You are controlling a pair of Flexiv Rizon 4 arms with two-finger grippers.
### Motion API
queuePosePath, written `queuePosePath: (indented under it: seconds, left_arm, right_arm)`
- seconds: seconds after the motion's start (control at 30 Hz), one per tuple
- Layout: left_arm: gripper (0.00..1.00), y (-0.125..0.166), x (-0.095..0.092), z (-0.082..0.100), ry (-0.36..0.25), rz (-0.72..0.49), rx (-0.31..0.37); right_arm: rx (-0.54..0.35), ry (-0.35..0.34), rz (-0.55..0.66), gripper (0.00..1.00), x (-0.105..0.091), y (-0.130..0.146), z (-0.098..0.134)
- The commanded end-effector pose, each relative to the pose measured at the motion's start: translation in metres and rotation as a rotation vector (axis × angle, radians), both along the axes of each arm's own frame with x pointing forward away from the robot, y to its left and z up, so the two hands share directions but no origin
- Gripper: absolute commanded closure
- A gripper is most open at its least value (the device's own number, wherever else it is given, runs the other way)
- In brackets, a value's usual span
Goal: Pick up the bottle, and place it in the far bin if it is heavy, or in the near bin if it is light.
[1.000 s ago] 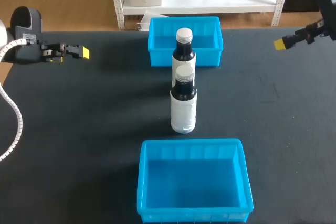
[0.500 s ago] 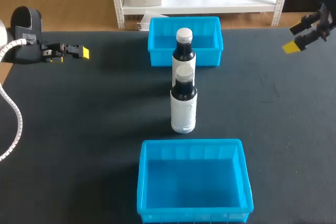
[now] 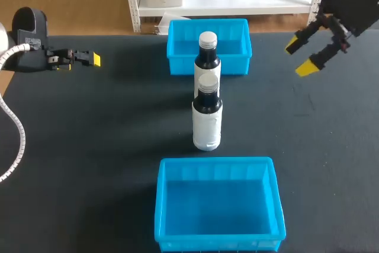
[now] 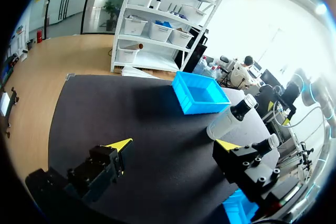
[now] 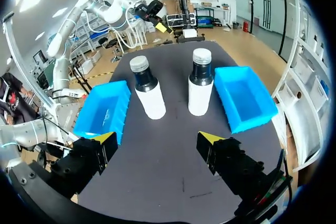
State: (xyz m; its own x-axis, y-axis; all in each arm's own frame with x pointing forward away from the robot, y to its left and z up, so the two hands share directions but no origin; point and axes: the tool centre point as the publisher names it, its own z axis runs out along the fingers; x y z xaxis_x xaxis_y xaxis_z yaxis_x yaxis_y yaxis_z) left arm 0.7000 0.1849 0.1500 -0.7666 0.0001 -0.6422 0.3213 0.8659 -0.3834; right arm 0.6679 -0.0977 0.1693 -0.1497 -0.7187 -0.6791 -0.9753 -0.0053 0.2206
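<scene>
Btm of far bottle [image 3: 207, 55] hidden by near bottle [image 3: 206, 120] (head view).

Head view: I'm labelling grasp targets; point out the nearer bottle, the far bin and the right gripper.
nearer bottle [image 3: 207, 124], head view, white label
far bin [image 3: 237, 66], head view, front wall
right gripper [image 3: 298, 57], head view, midway between fingertips

Front to back was crowded: the rear bottle [image 3: 208, 56] stood just behind the front bottle [image 3: 206, 119], with the far bin [image 3: 180, 64] close behind and the near bin [image 3: 213, 162] out front. Bare table [image 3: 106, 122] on both sides left me open room.
</scene>
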Motion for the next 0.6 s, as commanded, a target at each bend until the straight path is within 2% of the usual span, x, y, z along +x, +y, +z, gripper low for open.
queuePosePath:
  seconds: [0.03,0.27,0.4,0.6]
  left_arm:
    - [0.0,0.0,0.0,0.0,0.0,0.0,0.0]
    - [0.0,0.0,0.0,0.0,0.0,0.0,0.0]
    - [0.0,0.0,0.0,0.0,0.0,0.0,0.0]
    - [0.0,0.0,0.0,0.0,0.0,0.0,0.0]
  right_arm:
    - [0.009,-0.045,-0.046,0.0,-0.013,0.017,-0.005]
    - [0.028,-0.1,-0.097,0.0,-0.025,0.049,-0.011]
    - [0.004,-0.145,-0.117,0.0,-0.029,0.061,-0.018]
    - [-0.008,-0.154,-0.114,0.0,-0.027,0.083,-0.034]
